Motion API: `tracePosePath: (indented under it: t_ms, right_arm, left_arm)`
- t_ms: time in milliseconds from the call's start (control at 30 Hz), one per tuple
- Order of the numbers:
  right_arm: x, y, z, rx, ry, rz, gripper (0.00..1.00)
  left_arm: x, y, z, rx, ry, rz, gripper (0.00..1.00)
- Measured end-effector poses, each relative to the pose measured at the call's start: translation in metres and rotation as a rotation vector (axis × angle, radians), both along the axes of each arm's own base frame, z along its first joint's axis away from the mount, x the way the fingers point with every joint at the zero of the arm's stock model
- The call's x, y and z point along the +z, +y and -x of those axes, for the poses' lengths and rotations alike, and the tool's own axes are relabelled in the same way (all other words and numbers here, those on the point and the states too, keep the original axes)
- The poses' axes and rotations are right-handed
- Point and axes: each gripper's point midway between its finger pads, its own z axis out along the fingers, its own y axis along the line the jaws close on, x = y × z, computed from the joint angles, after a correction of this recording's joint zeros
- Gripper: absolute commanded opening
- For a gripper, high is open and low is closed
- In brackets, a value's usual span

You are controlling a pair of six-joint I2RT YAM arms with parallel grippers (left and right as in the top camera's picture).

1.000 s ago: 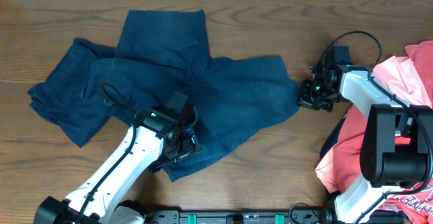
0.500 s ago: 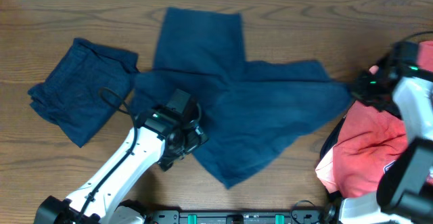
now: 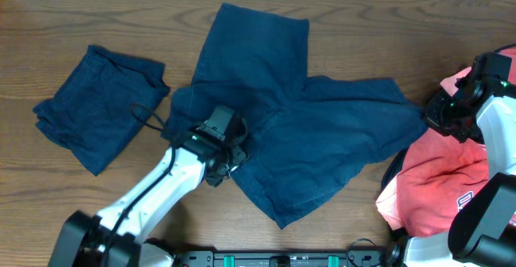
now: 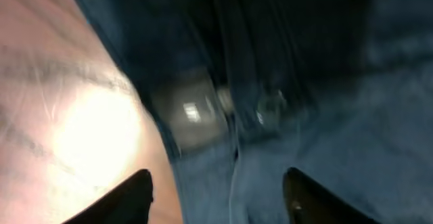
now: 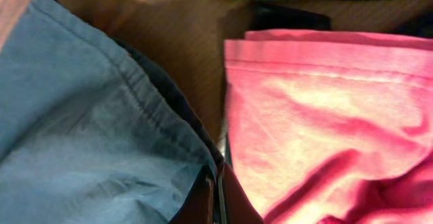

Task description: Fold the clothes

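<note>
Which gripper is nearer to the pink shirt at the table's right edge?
Right. The right gripper is just beside the pink shirt, pinching a corner of the blue garment; the left gripper is far off, over that garment's left edge.

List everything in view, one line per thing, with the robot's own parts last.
large blue garment: one, dark blue, spread across the middle of the table
small blue garment: one, dark blue, bunched on the left, apart from the large one
pink garment: one, coral pink, heaped at the right edge
dark cloth: one, near black, showing under the pink garment's left side
table: one, brown wood, under everything
left gripper: one, black, fingers apart over the large blue garment's left part
right gripper: one, black, pinched on the large blue garment's right corner, beside the pink garment
</note>
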Motion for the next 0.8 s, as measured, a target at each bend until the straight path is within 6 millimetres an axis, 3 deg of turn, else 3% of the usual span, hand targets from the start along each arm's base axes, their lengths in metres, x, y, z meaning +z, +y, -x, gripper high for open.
tracePosePath:
  t_ms: [100,167,267,300,333,633,800]
  right_arm:
    - [0.000,-0.001,0.002,-0.002,0.010,0.008,0.01]
    - [-0.001,-0.002,0.003,-0.002,0.012,0.010,0.01]
    - [-0.001,-0.002,0.003,-0.003,0.016,0.013,0.01]
    - [-0.001,-0.002,0.005,-0.003,0.021,0.013,0.01]
    - [-0.001,-0.002,0.005,-0.004,0.022,0.014,0.01]
    - [-0.003,0.001,0.019,-0.004,0.082,0.003,0.01]
    - [-0.004,0.004,0.026,-0.008,0.111,-0.009,0.01]
  left_arm:
    - [-0.014,0.007,-0.011,0.019,0.005,-0.015,0.57]
    - [-0.023,0.013,-0.019,0.039,0.010,-0.023,0.49]
    - [-0.028,0.019,-0.035,0.056,-0.027,-0.013,0.28]
    - [-0.029,0.019,-0.043,0.053,-0.050,-0.006,0.10]
    - [-0.030,0.018,-0.050,0.045,-0.073,-0.001,0.06]
    - [-0.032,0.005,-0.102,-0.130,-0.245,0.009,0.06]
    - [-0.029,0.028,-0.127,-0.154,-0.252,-0.013,0.06]
